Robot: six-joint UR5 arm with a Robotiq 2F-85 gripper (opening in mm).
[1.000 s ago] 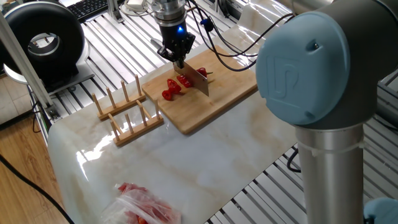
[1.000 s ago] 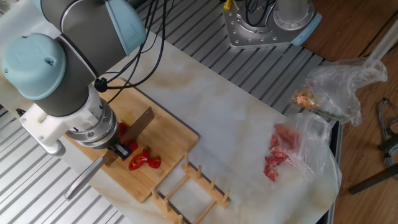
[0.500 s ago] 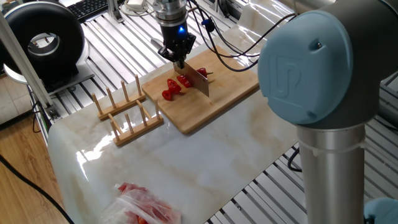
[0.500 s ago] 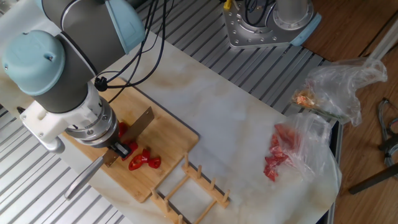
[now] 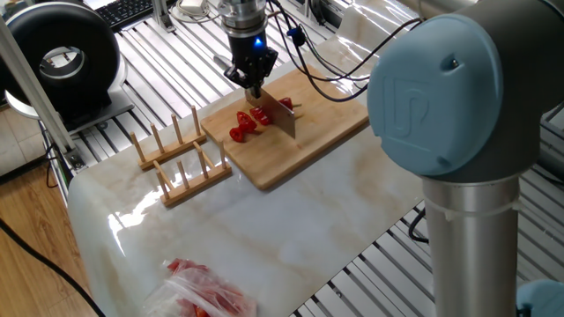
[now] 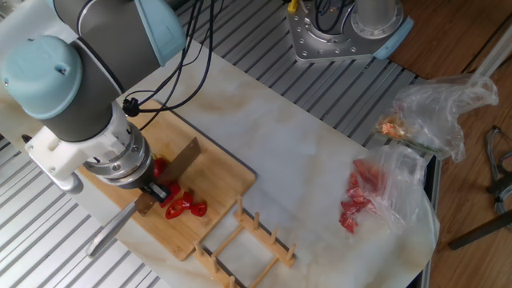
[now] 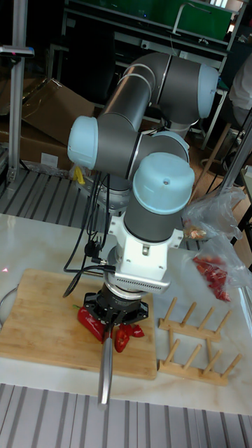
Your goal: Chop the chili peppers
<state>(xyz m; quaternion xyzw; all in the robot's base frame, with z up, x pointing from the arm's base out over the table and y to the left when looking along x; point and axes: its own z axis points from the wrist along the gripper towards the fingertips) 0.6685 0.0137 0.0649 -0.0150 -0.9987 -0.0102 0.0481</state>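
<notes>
The arm reaches straight down over the cutting board (image 5: 304, 132). Its tool (image 5: 252, 86) grips a knife (image 5: 284, 117), blade resting among the chili peppers (image 5: 245, 124) near the board's 9 o'clock edge.

The gripper (image 6: 157, 194) body hides part of the chili peppers (image 6: 182, 205) beneath the jaws. The knife (image 5: 282, 115) handle shows at the jaws, which hold the knife in place. Away from the jaws, the plastic bag (image 5: 207, 293) is cut off by the picture's lower edge.
</notes>
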